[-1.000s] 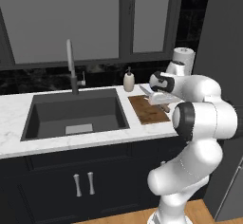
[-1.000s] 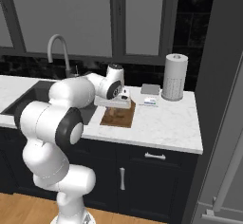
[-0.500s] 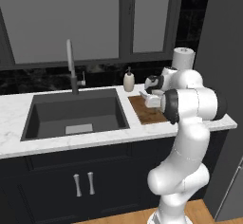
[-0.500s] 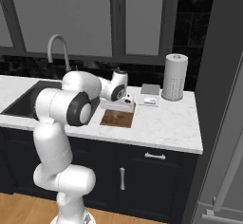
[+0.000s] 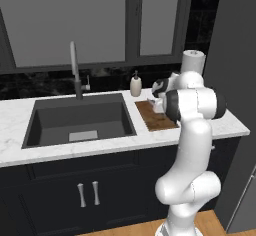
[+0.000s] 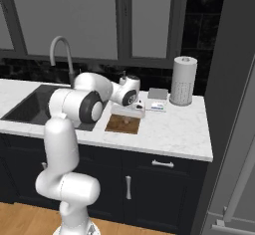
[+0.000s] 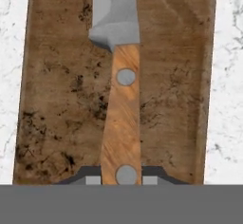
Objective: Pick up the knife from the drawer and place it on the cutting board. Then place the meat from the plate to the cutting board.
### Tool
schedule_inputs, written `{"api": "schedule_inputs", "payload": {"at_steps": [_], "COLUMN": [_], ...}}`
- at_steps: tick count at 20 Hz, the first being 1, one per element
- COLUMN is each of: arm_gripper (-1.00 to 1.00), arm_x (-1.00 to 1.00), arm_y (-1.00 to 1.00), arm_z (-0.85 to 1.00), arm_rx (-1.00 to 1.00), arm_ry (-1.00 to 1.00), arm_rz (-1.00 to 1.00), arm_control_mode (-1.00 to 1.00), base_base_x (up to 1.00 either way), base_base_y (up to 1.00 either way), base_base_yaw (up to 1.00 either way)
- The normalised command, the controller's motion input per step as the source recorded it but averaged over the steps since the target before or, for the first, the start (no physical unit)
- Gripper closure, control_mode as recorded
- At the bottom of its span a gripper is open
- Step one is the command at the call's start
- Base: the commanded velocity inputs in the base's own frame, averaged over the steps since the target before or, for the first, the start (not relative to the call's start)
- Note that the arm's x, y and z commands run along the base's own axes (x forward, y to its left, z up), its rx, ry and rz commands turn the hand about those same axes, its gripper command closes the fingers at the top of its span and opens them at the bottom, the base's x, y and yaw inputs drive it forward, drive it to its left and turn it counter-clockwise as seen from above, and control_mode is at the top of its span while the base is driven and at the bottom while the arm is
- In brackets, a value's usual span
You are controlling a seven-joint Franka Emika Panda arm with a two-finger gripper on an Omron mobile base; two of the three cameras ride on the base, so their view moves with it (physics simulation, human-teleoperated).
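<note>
Tool [image 7: 122,180] clamped on knife [image 7: 121,99] handle, blade tip cropped, prob. over cutting board [image 7: 61,90].

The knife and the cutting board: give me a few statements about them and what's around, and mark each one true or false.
1. The knife lies lengthwise over the cutting board, seen in the hand view. True.
2. The knife's handle is black plastic. False: it is orange-brown wood with two silver rivets.
3. The gripper is shut on the knife, one of the fingers on each side of the handle's end. True.
4. The cutting board sits inside the sink. False: it rests on the white marble counter, to the right of the sink.
5. A paper towel roll stands upright on the counter behind the board. True.
</note>
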Motion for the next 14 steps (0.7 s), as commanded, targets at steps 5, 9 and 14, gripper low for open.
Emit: {"api": "schedule_inputs", "payload": {"at_steps": [5, 9, 14], "arm_gripper": [-1.00, -1.00, -1.00], "arm_x": [0.12, 0.00, -0.34], "arm_y": [0.00, 0.00, 0.00], "arm_z": [-0.08, 0.00, 0.52], "arm_rx": [0.00, 0.00, 0.02], "arm_ry": [0.00, 0.00, -0.04], "arm_rz": [0.00, 0.00, 0.02], "arm_control_mode": [-1.00, -1.00, -1.00], "base_base_x": [0.00, 0.00, 0.00], "base_base_y": [0.00, 0.00, 0.00], "base_base_yaw": [0.00, 0.00, 0.00]}}
